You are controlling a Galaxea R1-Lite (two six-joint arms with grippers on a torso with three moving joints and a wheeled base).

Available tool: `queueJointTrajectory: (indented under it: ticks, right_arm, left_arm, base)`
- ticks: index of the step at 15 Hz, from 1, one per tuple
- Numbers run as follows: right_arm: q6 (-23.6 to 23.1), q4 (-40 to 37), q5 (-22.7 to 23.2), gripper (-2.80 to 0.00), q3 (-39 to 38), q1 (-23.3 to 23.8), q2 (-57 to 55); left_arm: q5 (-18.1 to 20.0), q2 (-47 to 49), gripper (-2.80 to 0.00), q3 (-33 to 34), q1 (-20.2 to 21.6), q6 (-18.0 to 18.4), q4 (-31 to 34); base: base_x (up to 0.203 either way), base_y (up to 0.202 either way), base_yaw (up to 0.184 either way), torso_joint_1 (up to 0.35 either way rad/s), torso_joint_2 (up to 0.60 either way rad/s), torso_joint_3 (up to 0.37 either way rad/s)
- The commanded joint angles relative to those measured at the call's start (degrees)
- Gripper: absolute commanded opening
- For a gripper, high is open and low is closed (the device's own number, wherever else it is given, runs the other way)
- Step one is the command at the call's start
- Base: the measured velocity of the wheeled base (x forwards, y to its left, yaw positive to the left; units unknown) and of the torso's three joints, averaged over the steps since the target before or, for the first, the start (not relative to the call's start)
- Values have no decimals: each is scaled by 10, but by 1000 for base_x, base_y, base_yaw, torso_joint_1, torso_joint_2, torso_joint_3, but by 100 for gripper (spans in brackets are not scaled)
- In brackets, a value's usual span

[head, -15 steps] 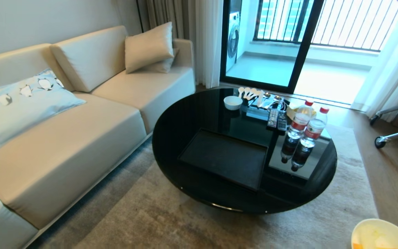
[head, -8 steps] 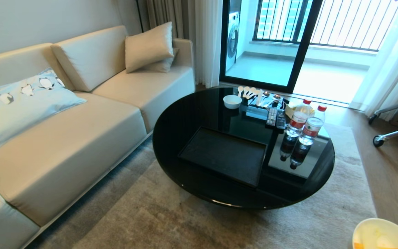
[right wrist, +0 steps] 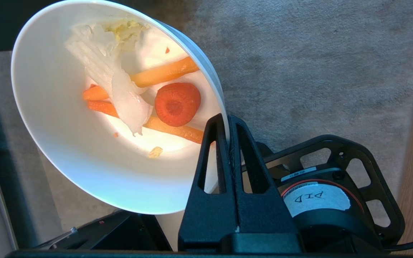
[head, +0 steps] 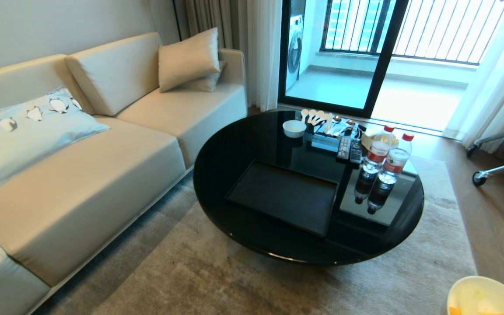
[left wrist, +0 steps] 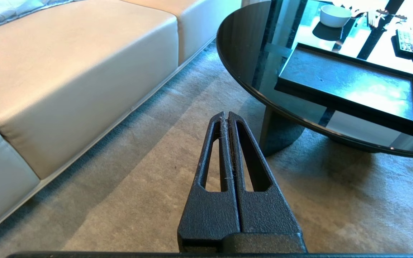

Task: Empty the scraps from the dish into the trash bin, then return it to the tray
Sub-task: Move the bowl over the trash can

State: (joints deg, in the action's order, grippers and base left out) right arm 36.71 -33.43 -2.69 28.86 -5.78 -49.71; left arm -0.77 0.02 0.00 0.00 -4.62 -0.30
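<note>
**Bowl of scraps held over the carpet**

The right gripper (right wrist: 229,123) pinches the rim of the white bowl (right wrist: 84,118), which is tilted, with carrot and pale vegetable scraps (right wrist: 145,96) inside. The bowl shows at the head view's lower right corner, off the desk (head: 243,144). The black tray (head: 285,197) lies bare near the desk's front edge. The left gripper (left wrist: 226,116) hangs pressed together over open carpet (left wrist: 138,186) between sofa (left wrist: 66,71) and desk.

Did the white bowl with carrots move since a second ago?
No. The bowl sits in the same corner of the head view; table and bowl both stayed in place.
</note>
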Motion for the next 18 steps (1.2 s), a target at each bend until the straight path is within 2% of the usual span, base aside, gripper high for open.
queueJointTrajectory:
  ticks: [1,11,18]
  right_arm:
    - [2,-4,1,-280,-1,0,1]
    - [2,-3,-7,-280,0,1,-13]
    - [4,-3,-12,-280,-2,0,-13]
  left_arm:
    - [0,0,-280,0,0,0,0]
    - [0,0,-280,0,0,0,0]
    - [0,0,-280,0,0,0,0]
  base:
    - [0,0,0,0,0,0]
    - [0,0,-6,0,0,1]
    - [-1,9,-157,4,2,3]
